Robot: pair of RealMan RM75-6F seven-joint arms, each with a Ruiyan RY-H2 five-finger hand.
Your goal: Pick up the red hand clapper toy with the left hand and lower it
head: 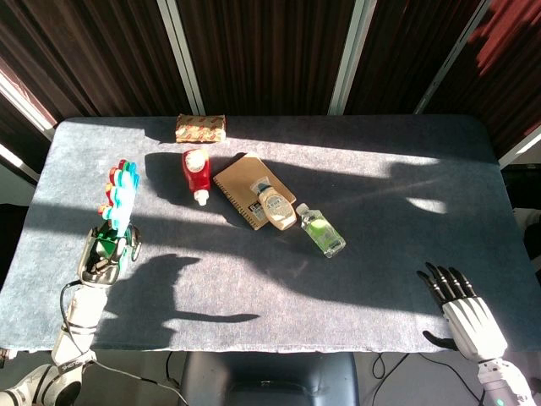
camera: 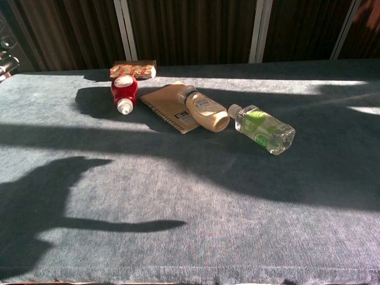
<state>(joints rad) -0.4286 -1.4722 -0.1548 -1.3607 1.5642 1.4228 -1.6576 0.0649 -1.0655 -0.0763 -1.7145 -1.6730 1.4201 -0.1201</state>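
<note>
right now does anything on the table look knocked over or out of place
All three bottles lie on their sides: the red bottle, the beige bottle resting on the notebook, and the clear bottle beside it. Nothing appears spilled.
</note>
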